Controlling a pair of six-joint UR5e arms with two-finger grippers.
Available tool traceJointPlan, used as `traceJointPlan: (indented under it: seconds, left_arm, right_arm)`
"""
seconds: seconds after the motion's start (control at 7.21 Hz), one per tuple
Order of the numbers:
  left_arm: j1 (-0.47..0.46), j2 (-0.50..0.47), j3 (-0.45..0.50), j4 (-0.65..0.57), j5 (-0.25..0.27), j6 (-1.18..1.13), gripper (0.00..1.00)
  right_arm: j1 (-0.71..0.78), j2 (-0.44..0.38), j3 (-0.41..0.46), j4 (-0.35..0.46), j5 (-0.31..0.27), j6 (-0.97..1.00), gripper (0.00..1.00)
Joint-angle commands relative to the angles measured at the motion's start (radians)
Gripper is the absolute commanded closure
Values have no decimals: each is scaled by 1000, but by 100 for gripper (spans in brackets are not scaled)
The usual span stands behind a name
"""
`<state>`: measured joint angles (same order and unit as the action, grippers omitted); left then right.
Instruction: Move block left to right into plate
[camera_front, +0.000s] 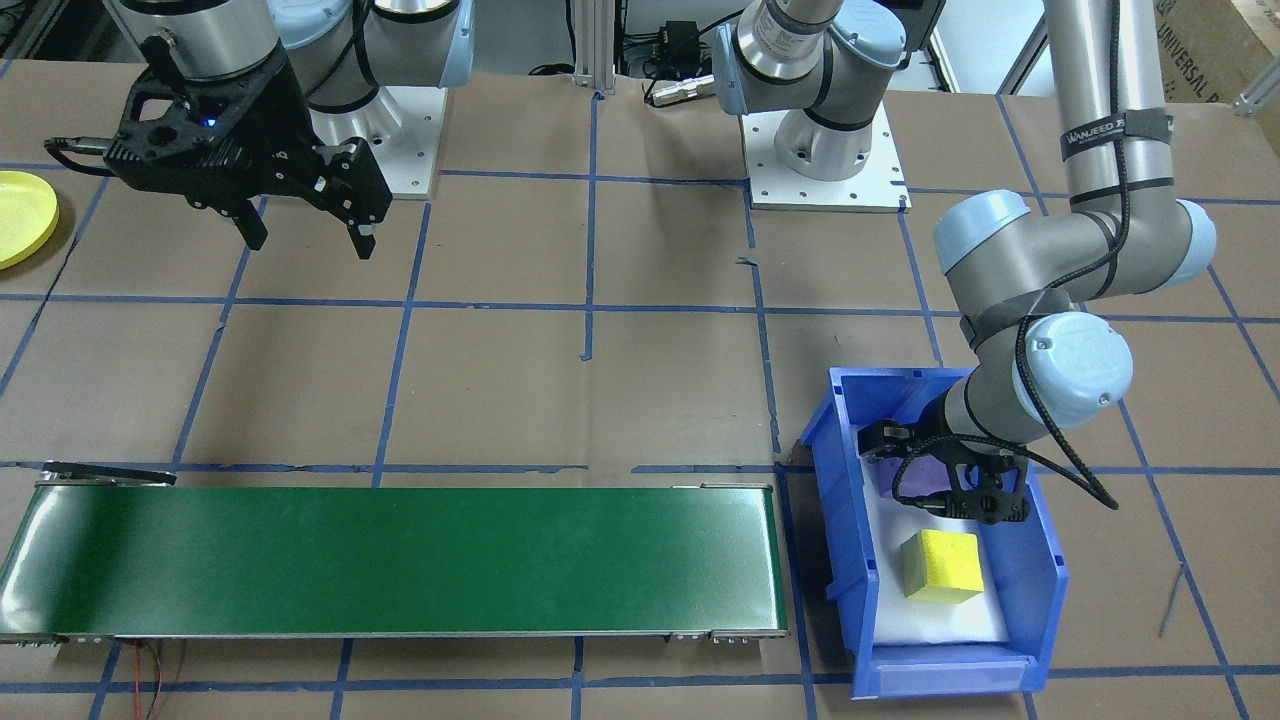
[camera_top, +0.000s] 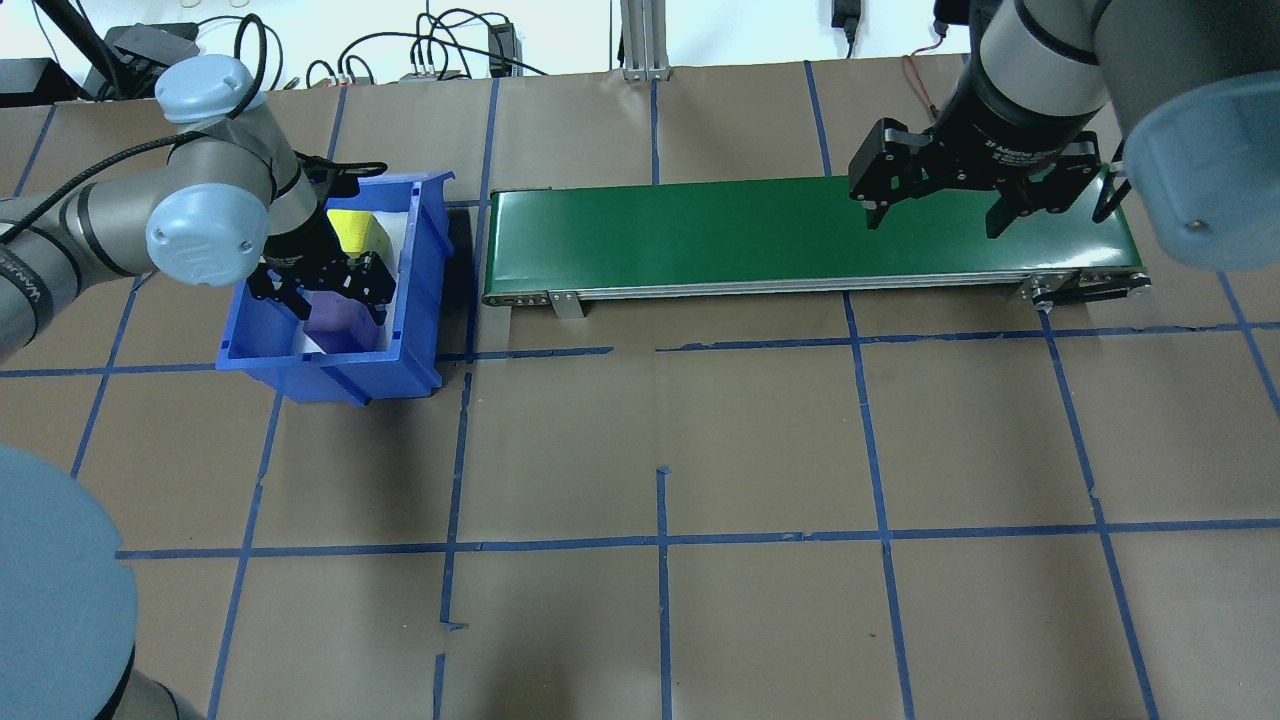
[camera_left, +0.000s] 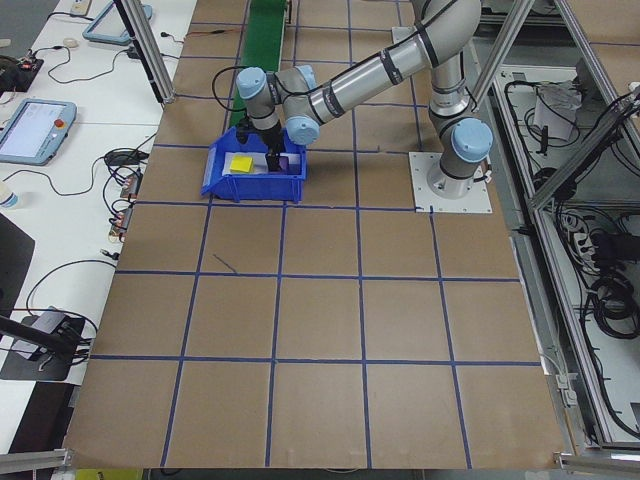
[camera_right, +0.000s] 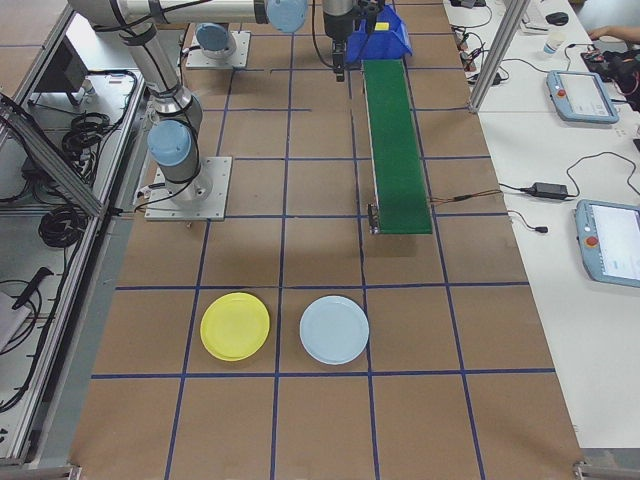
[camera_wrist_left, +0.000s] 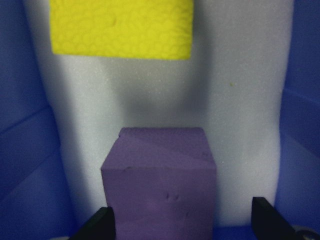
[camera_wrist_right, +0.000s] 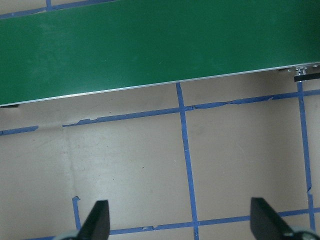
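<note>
1. Reaching into the blue rectangular plastic bin (camera_front: 850, 520), the left tool (camera_front: 950, 488) is seen low over the purple foam cube (camera_wrist_left: 160, 182); its fingers (camera_wrist_left: 96, 226) are spread on either side of the cube, with a gap visible only on the right side in the left wrist view, so nothing is gripped.
2. The purple foam cube is seated on the white foam liner (camera_wrist_left: 245, 100) of the bin, at the end nearer the robot.
3. A yellow foam cube (camera_front: 941, 565) is seen in the same bin, at the end farther from the robot, apart from the purple one.
4. The bin is placed on the brown paper-covered bench (camera_top: 660, 430) with blue tape grid lines, just beside one end of the long green conveyor belt (camera_front: 400, 560).
5. The right tool (camera_top: 935, 212) is held in the air over the bench on the robot's side of the belt, fingers (camera_wrist_right: 98, 220) spread wide and nothing between them.
6. The round bright yellow plastic plate (camera_right: 235, 326) is seen on the bench on the robot's right side, well apart from the bin and beyond the far end of the belt; nothing is on it.
7. A round pale blue plate (camera_right: 334, 329) lies just beside the yellow one.
8. Tablets and cables are noted on the white side tables (camera_right: 560, 160).
</note>
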<state>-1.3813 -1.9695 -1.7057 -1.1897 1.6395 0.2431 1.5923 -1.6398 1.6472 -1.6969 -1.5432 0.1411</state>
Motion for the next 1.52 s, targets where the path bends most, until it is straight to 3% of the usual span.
traceJointPlan:
  seconds: [0.0,0.83,0.97,1.11,1.25,1.39]
  left_arm:
    - [1,14,12,-1,3,-1,0]
    - [1,-3,-11,2,31,-1,0]
    - [1,-5,-12,4,30,-5,5]
    - [1,-11,-17,33,33,-4,65]
    - [1,-17,-32,44,31,-5,83]
    - [-1,6,-11,47,31,1,86]
  right_arm:
    - [0,0,-3,-1,0,0,0]
    - [0,0,-3,-3,2,0,0]
    - [0,0,-1,-3,2,0,0]
    - [0,0,-3,-1,2,0,0]
    - [0,0,2,-1,2,0,0]
    - [0,2,2,-1,2,0,0]
